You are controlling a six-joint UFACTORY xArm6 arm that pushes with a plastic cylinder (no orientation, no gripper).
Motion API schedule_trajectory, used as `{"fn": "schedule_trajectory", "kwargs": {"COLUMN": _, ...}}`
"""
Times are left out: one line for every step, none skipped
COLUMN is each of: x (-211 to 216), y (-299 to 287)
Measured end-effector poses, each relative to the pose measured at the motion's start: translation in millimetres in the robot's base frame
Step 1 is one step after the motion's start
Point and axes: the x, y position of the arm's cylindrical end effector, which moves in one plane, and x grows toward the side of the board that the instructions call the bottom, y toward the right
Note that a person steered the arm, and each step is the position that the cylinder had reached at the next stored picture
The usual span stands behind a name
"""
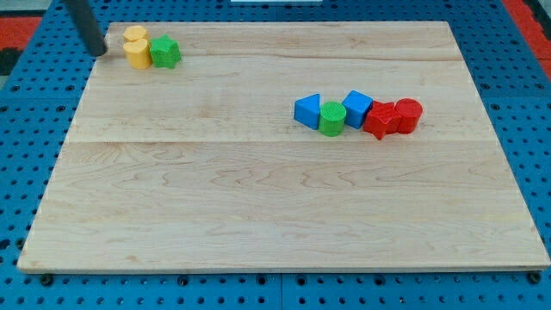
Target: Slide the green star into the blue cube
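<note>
The green star [165, 52] lies near the board's top left corner, touching a yellow block [137, 53] on its left. Another yellow block [134, 35] sits just above that one. The blue cube [357, 108] sits right of centre in a tight row of blocks. My tip [99, 52] is at the board's top left edge, just left of the yellow blocks and apart from them. The rod rises out of the view's top.
The row with the blue cube holds a blue triangular block [307, 112], a green cylinder [332, 118], a red star [380, 120] and a red cylinder [407, 115]. The wooden board [275, 215] lies on a blue pegboard [26, 138].
</note>
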Motion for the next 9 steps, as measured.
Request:
{"fn": "schedule_trajectory", "kwargs": {"x": -2.9, "y": 108.9}}
{"fn": "schedule_trajectory", "kwargs": {"x": -1.9, "y": 141.1}}
{"fn": "schedule_trajectory", "kwargs": {"x": 19.1, "y": 109.2}}
{"fn": "schedule_trajectory", "kwargs": {"x": 45.8, "y": 184.2}}
{"fn": "schedule_trajectory", "kwargs": {"x": 40.4, "y": 221.9}}
{"fn": "schedule_trajectory", "kwargs": {"x": 8.8, "y": 189.1}}
{"fn": "schedule_trajectory", "kwargs": {"x": -6.7, "y": 268.2}}
{"fn": "schedule_trajectory", "kwargs": {"x": 33.2, "y": 321.6}}
{"fn": "schedule_trajectory", "kwargs": {"x": 78.2, "y": 337.3}}
